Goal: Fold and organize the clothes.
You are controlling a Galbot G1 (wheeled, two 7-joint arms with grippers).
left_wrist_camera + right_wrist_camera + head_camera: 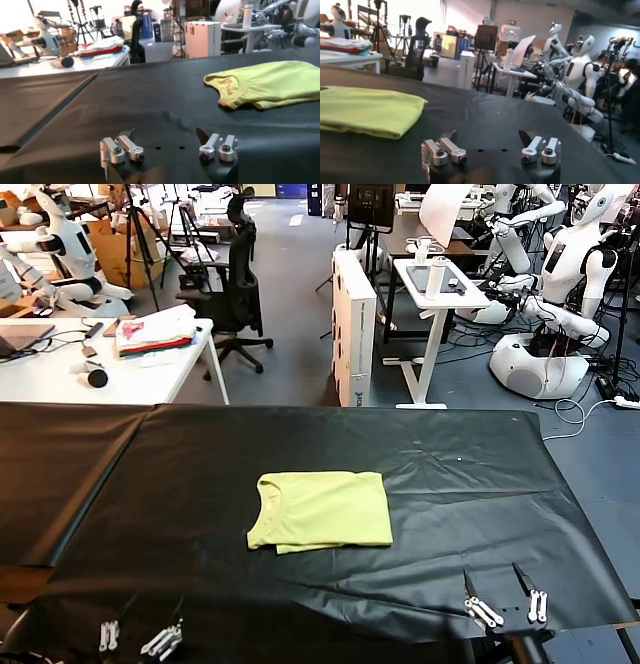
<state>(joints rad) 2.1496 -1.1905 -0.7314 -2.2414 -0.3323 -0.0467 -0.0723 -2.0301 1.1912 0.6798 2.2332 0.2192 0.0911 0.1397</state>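
Observation:
The lime yellow-green T-shirt (322, 510) lies folded into a flat rectangle in the middle of the black table (470, 484), collar toward the left. It also shows in the left wrist view (265, 82) and in the right wrist view (367, 111). My left gripper (140, 629) is open and empty at the front left edge of the table, well short of the shirt; in its own view the gripper (165, 134) holds nothing. My right gripper (500, 589) is open and empty at the front right edge, apart from the shirt; in its own view the gripper (487, 135) holds nothing.
A white desk (60, 374) at the back left holds a pile of white-and-pink fabric (155, 332). Beyond the table stand a black office chair (238, 284), a white cabinet (355, 324), a small white stand table (440, 289) and white robots (560, 294).

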